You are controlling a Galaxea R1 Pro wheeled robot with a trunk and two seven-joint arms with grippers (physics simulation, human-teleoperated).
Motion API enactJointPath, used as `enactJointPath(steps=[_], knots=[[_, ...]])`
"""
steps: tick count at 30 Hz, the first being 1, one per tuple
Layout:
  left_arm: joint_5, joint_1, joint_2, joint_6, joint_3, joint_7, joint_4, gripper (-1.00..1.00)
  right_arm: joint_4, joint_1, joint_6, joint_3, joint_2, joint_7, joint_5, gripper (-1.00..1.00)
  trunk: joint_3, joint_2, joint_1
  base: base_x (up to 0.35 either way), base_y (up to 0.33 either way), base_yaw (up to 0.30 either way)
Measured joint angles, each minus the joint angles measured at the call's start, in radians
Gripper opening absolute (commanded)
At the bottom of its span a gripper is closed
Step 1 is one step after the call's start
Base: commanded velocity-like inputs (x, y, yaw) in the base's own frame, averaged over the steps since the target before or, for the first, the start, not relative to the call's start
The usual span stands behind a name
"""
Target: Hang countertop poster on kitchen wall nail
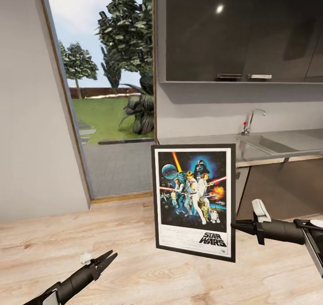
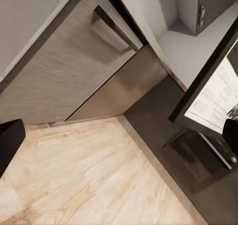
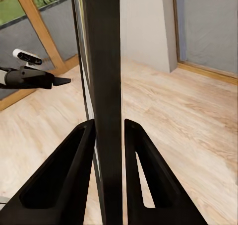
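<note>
Pale wooden floor (image 1: 134, 269) lies under both arms. Above it, the right pincer (image 1: 234, 225) is clenched on the right edge of the poster (image 1: 194, 201), holding it upright in front of the grey bench (image 1: 287, 144). The left pincer (image 1: 106, 259) hangs low, released, apart from the poster.

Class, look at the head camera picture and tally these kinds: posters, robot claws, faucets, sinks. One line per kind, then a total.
Posters: 1, the poster, held upright at its edge by the right claw
Robot claws: 2, the right one plus the left claw
Faucets: 1, the faucet
Sinks: 1, the sink
Total: 5
</note>
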Motion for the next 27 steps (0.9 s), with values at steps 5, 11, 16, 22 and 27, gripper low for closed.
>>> enactJointPath(steps=[5, 11, 16, 22, 27], knots=[[0.0, 0.0, 0.0, 0.0, 0.0, 0.0, 0.0, 1.0, 0.0, 0.0, 0.0, 0.0, 0.0, 0.0, 0.0, -1.0, 0.0, 0.0, 0.0, 0.0, 0.0, 0.29], [0.0, 0.0, -0.001, 0.0, 0.0, 0.0, 0.0, 1.0, 0.0, 0.0, 0.0, 0.0, 0.001, -0.001, 0.0, -1.0, 0.0, 0.0, 0.0, 0.0, 0.0, 0.291], [0.0, 0.0, -0.002, 0.0, 0.0, 0.001, 0.001, 1.0, 0.0, 0.0, 0.0, 0.0, 0.001, -0.001, 0.0, -1.0, 0.009, 0.021, -0.011, 0.0, 0.0, 0.12], [0.0, 0.0, -0.003, 0.027, 0.0, 0.001, 0.0, 1.0, 0.0, 0.001, 0.0, -0.001, 0.001, -0.001, 0.0, -1.0, 0.028, 0.063, -0.034, 0.0, 0.0, 0.011], [0.0, 0.0, -0.003, 0.044, 0.0, 0.001, -0.001, 1.0, 0.0, 0.002, 0.0, -0.002, 0.001, -0.001, 0.0, -1.0, 0.037, 0.098, -0.054, 0.0, 0.0, 0.0]])
